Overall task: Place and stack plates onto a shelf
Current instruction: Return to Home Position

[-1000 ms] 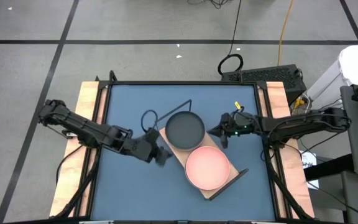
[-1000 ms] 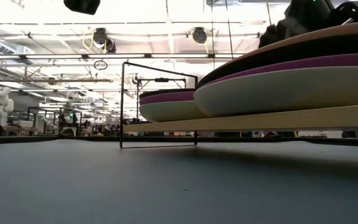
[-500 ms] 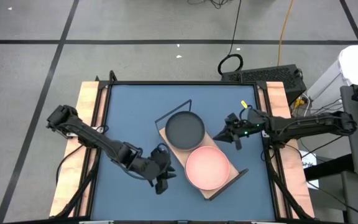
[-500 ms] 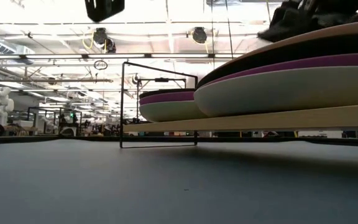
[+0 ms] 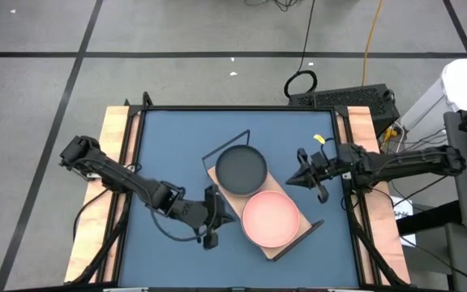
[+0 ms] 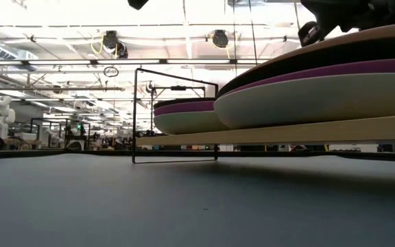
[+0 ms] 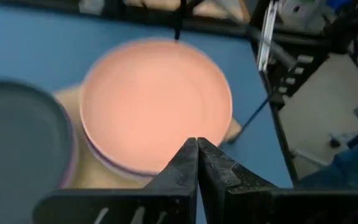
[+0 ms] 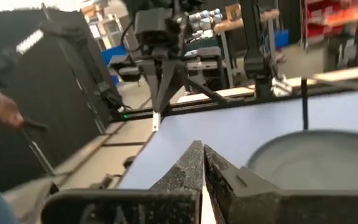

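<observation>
The shelf (image 5: 223, 193), a light wooden board with a thin black wire frame (image 6: 175, 68), lies slantwise at mid-table. Two stacks of plates stand on it: one topped by a black plate (image 5: 242, 168), one by a pink plate (image 5: 270, 217). The low view shows pale green and purple plates (image 6: 321, 89) underneath. My left gripper (image 5: 215, 221) hovers shut above the table beside the pink plate (image 7: 157, 102). My right gripper (image 5: 300, 179) is shut in the air on the right of the black plate (image 8: 316, 163).
Wooden rails (image 5: 117, 154) run along the table's left and right sides. The blue table top (image 5: 169, 146) lies bare on the left and at the far side. Cables and a black box (image 5: 347, 99) sit on the floor beyond the far right corner.
My left gripper has moved toward the near edge and the pink plate, sunk a little, rolled about its own axis and shut. My right gripper has risen and drawn back from the black plate toward the table's right edge, staying shut. The plates have kept still.
</observation>
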Robot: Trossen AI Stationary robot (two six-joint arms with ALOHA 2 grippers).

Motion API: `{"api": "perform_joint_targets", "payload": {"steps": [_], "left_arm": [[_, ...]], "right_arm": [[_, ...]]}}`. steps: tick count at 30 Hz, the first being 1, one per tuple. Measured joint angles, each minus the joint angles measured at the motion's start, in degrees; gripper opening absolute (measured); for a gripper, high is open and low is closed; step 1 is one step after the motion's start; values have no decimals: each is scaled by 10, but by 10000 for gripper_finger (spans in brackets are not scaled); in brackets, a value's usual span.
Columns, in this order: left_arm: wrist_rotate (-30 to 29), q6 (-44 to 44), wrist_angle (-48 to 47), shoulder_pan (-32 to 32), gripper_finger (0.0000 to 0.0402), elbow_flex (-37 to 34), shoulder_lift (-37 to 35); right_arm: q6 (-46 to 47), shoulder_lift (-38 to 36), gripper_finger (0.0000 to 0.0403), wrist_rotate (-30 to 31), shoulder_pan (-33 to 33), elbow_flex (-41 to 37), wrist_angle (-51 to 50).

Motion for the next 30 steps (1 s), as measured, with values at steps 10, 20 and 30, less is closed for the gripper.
{"api": "perform_joint_targets", "payload": {"steps": [10, 20, 30], "left_arm": [[-67, 31, -121, 4, 4, -12, -79], [-121, -51, -171, 19, 4, -169, -234], [-153, -91, -164, 58, 4, -245, -271]], "right_arm": [[-20, -38, 0, 72, 6, 5, -38], [-80, -63, 0, 124, 10, 38, -166], [-103, -66, 0, 154, 10, 38, -185]]}}
